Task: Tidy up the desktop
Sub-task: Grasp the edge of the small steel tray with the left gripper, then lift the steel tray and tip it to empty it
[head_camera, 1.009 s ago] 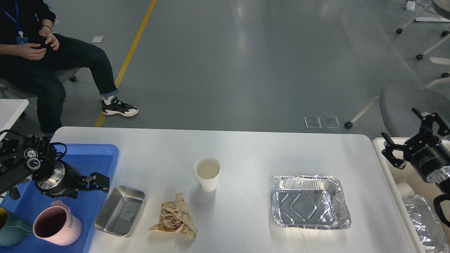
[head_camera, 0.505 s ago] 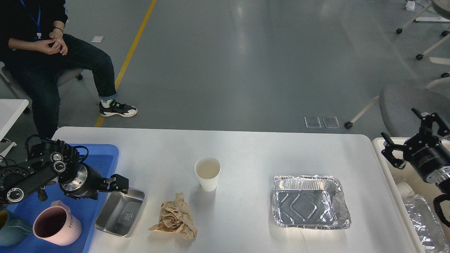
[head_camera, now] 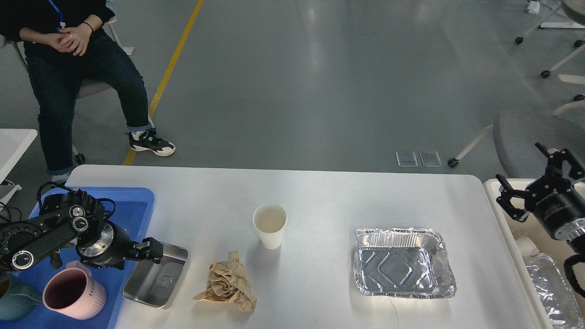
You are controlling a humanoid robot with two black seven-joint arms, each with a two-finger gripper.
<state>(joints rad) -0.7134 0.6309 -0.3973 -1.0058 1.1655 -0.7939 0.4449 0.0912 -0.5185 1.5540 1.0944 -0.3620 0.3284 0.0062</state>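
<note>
A matt, smooth white finish is being shown by the table (head_camera: 329, 192), while the blue tray (head_camera: 132, 205) at its left edge is being seen as smooth, slightly glossy plastic. Brushed steel with a dull sheen is being presented by the small metal pan (head_camera: 157, 276), thin, crinkled, brightly reflective aluminium by the foil tray (head_camera: 404, 264), and rough, creased brown paper by the crumpled wad (head_camera: 228, 283), with plain matt white paper being shown by the cup (head_camera: 270, 226). The pink mug (head_camera: 73, 294) is being seen as matt and smooth, and the left end effector (head_camera: 153, 250) as black, matt hardware behind a polished metal collar.
</note>
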